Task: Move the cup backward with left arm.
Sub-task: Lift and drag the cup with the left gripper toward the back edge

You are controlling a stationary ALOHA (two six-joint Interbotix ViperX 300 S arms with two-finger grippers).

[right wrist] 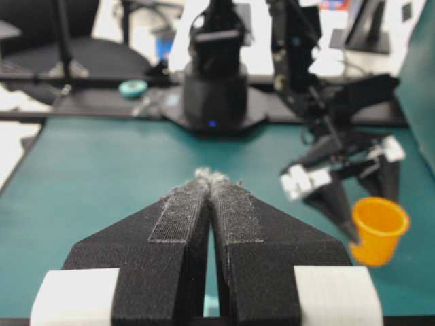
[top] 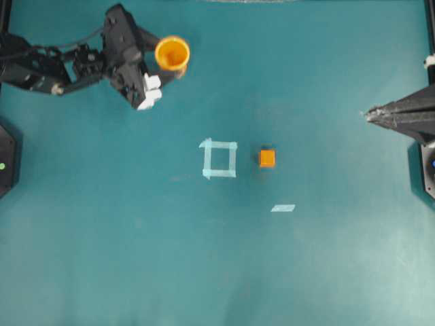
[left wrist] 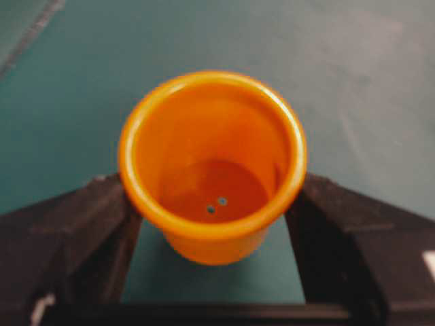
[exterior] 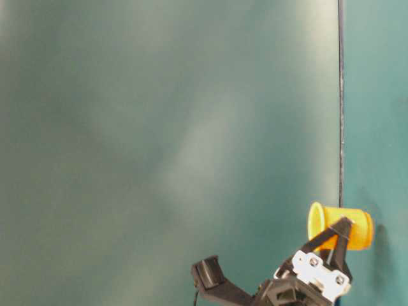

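Observation:
The yellow-orange cup [top: 172,53] is held up off the table near the far edge of the teal table, left of the middle. My left gripper [top: 170,68] is shut on the cup, with one black finger on each side of it. The left wrist view looks down into the cup [left wrist: 214,170] between the two fingers [left wrist: 75,231]. The table-level view shows the cup [exterior: 347,227] at the gripper's tips [exterior: 335,239]. My right gripper [top: 368,114] is shut and empty at the right edge. Its pads meet in the right wrist view [right wrist: 211,178], which also shows the cup [right wrist: 377,227].
A small orange cube [top: 267,158] sits right of a pale tape square [top: 219,158] in the middle of the table. A short tape strip [top: 283,208] lies nearer the front. The left arm's base [right wrist: 216,88] stands at the table's far side in the right wrist view.

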